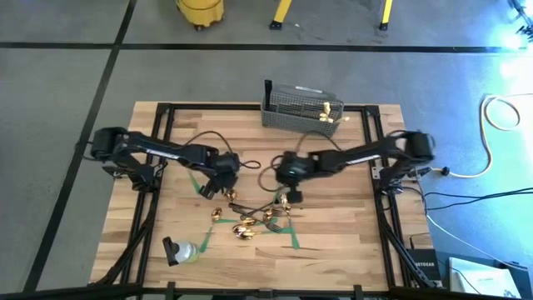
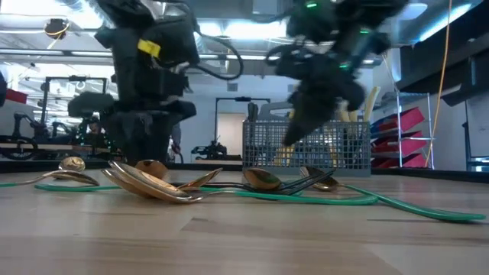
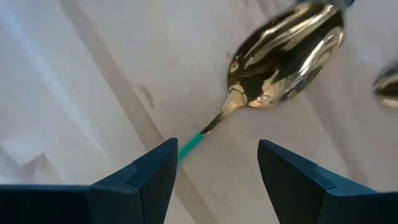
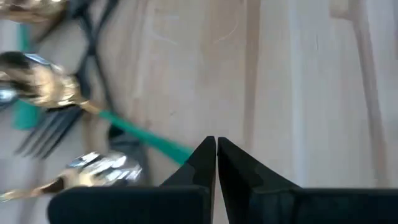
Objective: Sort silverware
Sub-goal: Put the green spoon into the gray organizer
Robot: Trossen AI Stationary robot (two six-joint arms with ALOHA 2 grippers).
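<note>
Currently the left hand [image 3: 214, 171] is held open and empty just above the worktop [image 1: 333, 258], its fingers framing a gold spoon [image 3: 283, 56] whose handle is green. Beside it, the right hand [image 4: 216, 163] is kept closed on nothing. Between and before them the silverware [image 1: 250, 221] is scattered, well apart from the mesh basket [image 1: 301, 107].

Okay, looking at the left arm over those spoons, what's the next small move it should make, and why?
Probably lower the left gripper straight down and close on the gold spoon. Its fingers are open, and the spoon's thin handle runs into the gap between them. The right gripper is shut and empty above the wooden table.
</note>
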